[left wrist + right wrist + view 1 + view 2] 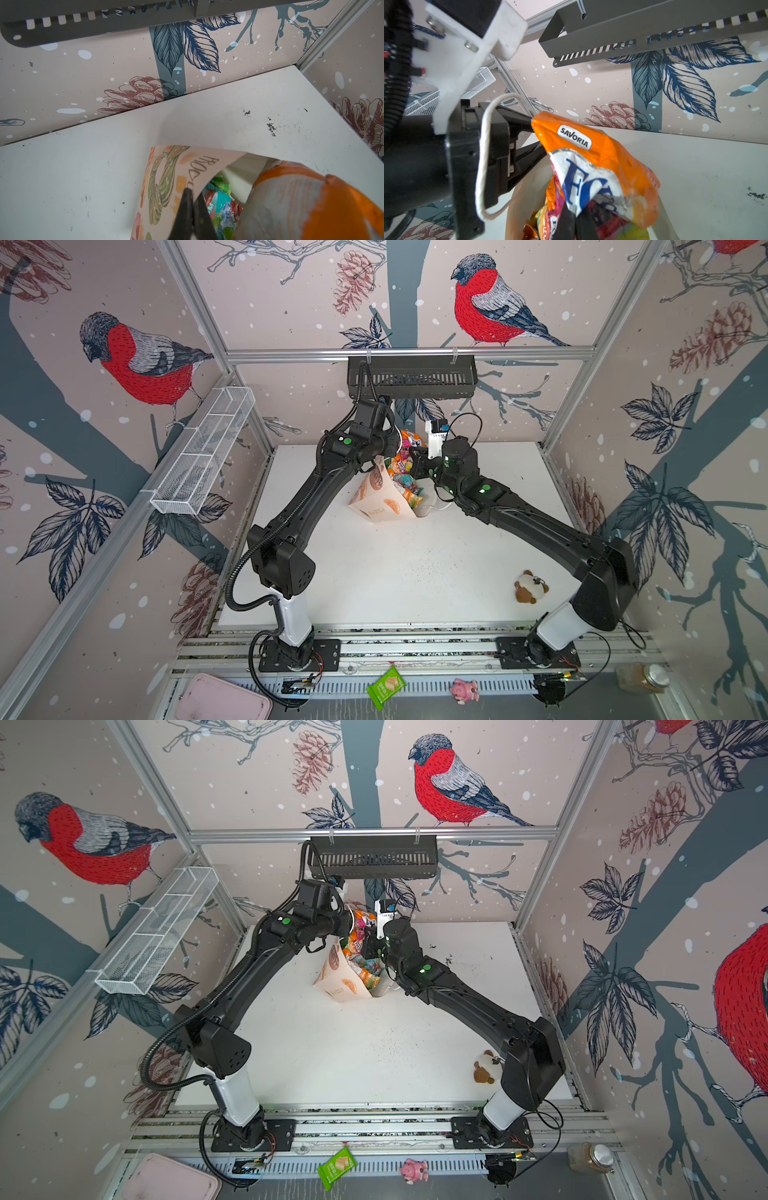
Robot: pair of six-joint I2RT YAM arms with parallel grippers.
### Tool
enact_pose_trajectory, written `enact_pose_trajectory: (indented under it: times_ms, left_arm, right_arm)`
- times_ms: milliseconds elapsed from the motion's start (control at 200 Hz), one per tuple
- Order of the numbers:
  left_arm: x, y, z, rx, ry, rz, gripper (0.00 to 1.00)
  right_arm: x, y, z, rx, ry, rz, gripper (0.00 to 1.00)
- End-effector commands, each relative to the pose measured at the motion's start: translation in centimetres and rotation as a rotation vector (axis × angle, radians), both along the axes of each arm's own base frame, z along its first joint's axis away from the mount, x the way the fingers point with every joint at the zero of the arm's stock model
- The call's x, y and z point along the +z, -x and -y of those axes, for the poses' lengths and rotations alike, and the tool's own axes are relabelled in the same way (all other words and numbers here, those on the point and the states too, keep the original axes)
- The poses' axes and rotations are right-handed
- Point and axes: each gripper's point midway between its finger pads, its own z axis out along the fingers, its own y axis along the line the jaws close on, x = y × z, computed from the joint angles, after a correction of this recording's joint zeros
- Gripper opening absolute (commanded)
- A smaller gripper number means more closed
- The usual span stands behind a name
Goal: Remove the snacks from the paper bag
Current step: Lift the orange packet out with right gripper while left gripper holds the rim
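**Containers**
- The paper bag (374, 499) stands on the white table (374, 580), just toward 12 o'clock from the table's centre, with its mouth spread open.
- Inside it are the snacks (405, 483), a loose heap of crinkly foil packets. Orange, teal, green, yellow and red-purple show. At least five; the exact count cannot be read.
- A black slotted basket (411, 379) hangs on the rear rail at 12 o'clock. Its contents are not visible.
- A white wire basket (203, 456) sits on the side wall at 10 o'clock, divided by cross-wires.
- A pink tray (222, 697) lies at 7 o'clock, beyond the table's front edge.
- A jar (644, 676) with a metal lid and brownish fill stands at 4 o'clock, past the table corner.

**Counts**
- 1 bag, 2 baskets, 1 tray, 1 jar.
- 2 toys: a brown-and-white plush (531, 587) on the table at 4 o'clock, and a pink pig (465, 690) at 5 o'clock on the front rail.
- 1 green wafer packet (386, 686) at 6 o'clock.

**Bag appearance**
- Cream paper with orange-brown pastry prints and lettering.
- A white cord handle (483, 155) loops over the body of the left gripper (189, 192).

**Pincers**
- Left gripper: closed, pinching the bag's rim wall.
- Right gripper (576, 212): closed on the lower end of the orange packet (591, 149). The packet stands above the bag's mouth and has a white panel with blue letters and a "SAVORIA" label.
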Motion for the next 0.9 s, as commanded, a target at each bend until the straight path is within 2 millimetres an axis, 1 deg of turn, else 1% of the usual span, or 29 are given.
enact_pose_trajectory:
  times_ms: [0, 135, 250, 365, 525, 650, 776, 891]
  left_arm:
    - [2.3, -1.1, 0.5, 0.003, 0.065, 0.067, 0.00]
    - [2.4, -1.6, 0.4, 0.004, 0.078, 0.053, 0.00]
    - [2.5, -1.6, 0.1, 0.010, 0.079, 0.051, 0.00]
    - [2.4, -1.5, -0.2, 0.016, 0.072, 0.050, 0.00]
    - [1.7, -1.4, -0.5, 0.018, 0.051, 0.030, 0.00]
    - [1.5, -1.0, -0.6, 0.016, 0.051, 0.017, 0.00]
    - [1.4, 0.2, 0.1, -0.040, 0.065, -0.019, 0.00]
    - [1.0, 0.9, -0.6, -0.027, 0.047, -0.043, 0.00]
  right_arm:
    - [2.9, 0.1, 0.5, -0.014, -0.020, 0.073, 0.00]
    - [4.2, 0.4, 0.7, -0.014, -0.023, 0.092, 0.00]
    - [4.9, 0.6, 1.2, -0.030, -0.029, 0.103, 0.00]
    - [5.1, 0.6, 1.8, -0.061, -0.002, 0.115, 0.00]
    - [5.7, 0.9, 2.8, -0.095, 0.014, 0.122, 0.00]
    - [6.7, 1.4, 3.9, -0.120, 0.011, 0.151, 0.00]
    - [7.7, 1.8, 5.2, -0.158, 0.034, 0.171, 0.00]
    - [8.0, 2.3, 6.8, -0.204, 0.045, 0.171, 0.00]
